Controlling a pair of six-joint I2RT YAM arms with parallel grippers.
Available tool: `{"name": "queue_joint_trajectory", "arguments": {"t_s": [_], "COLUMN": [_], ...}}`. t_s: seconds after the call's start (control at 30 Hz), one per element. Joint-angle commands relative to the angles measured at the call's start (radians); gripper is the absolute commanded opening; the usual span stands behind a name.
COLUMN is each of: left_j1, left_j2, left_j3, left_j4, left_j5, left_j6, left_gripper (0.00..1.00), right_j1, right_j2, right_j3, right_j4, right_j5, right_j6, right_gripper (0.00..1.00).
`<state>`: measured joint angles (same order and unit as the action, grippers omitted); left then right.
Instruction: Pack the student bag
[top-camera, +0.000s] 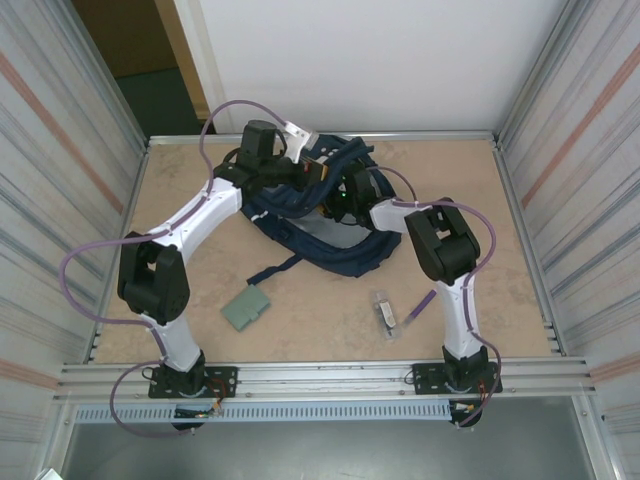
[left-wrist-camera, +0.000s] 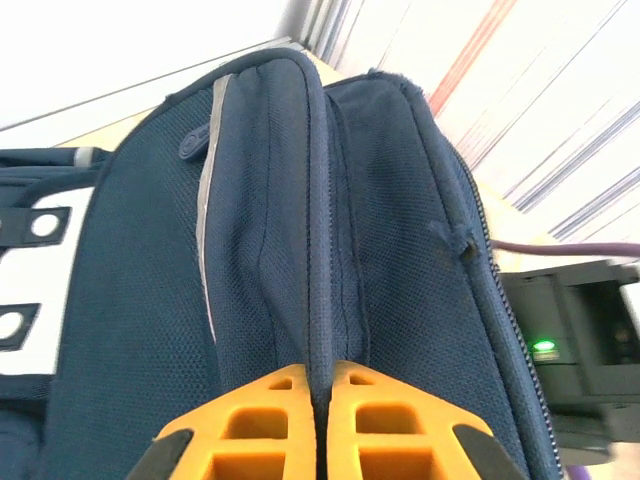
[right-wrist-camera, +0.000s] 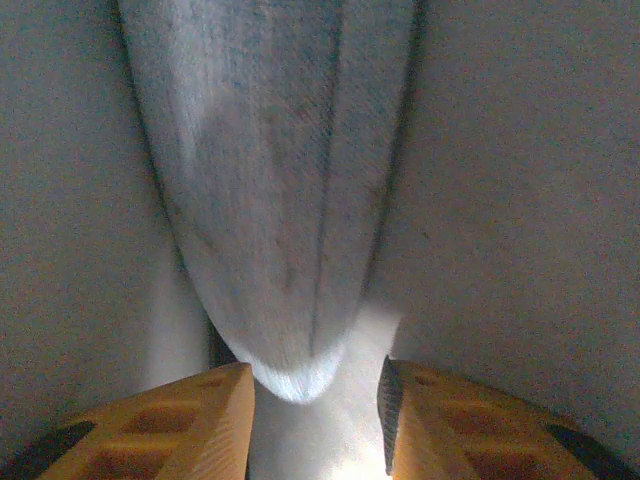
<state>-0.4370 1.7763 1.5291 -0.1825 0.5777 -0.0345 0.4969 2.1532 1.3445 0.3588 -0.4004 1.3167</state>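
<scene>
One student bag (top-camera: 272, 208) far-centre on surface (top-camera: 480, 220), long axis roughly left-right, mouth facing near | left pincer (left-wrist-camera: 320, 385) pinching its navy fold (left-wrist-camera: 318, 250) | right pincer (right-wrist-camera: 315, 400) agape astride grey lining (right-wrist-camera: 280, 200) | green pad (top-camera: 245, 307) nearer.

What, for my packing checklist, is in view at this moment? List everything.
student bag: one, navy blue with white patches and grey lining, far middle of the table.
flat case: one, grey-green, on the table in front of the bag, on the left arm's side.
small object: one, dark and pale, on the table near the right arm; too small to identify.
table: one, beige top.
left gripper: one, orange fingers, shut on a fold of the bag's navy fabric.
right gripper: one, orange fingers, apart, inside the bag against the grey lining.
</scene>
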Motion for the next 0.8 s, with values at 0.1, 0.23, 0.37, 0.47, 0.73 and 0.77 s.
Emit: {"name": "queue_joint_trajectory", "arguments": {"t_s": [0.1, 0.23, 0.37, 0.47, 0.73, 0.77], "left_j1": [0.046, 0.055, 0.056, 0.059, 0.066, 0.066], "left_j2": [-0.004, 0.007, 0.01, 0.027, 0.048, 0.048], "left_j3": [0.0, -0.019, -0.028, -0.023, -0.05, -0.052], "left_j4": [0.002, 0.005, -0.007, -0.036, -0.011, -0.011], "left_j5": [-0.106, -0.101, -0.076, -0.053, 0.025, 0.031], "left_j6": [0.128, 0.102, 0.072, 0.061, -0.023, -0.027], "left_gripper": [0.0, 0.0, 0.0, 0.0, 0.0, 0.0], "right_j1": [-0.047, -0.075, -0.001, 0.158, 0.562, 0.584], "right_j2": [-0.279, -0.47, -0.665, -0.771, -0.625, -0.584], "right_j3": [-0.225, -0.379, -0.443, -0.489, -0.483, -0.455], "right_j4": [-0.012, -0.112, -0.392, -0.494, -0.384, -0.375], "right_j5": [-0.09, -0.142, -0.075, -0.016, -0.001, 0.008], "right_j6": [-0.202, -0.423, -0.815, -1.13, -1.836, -1.884], "right_gripper": [0.45, 0.49, 0.55, 0.6, 0.67, 0.67]}}
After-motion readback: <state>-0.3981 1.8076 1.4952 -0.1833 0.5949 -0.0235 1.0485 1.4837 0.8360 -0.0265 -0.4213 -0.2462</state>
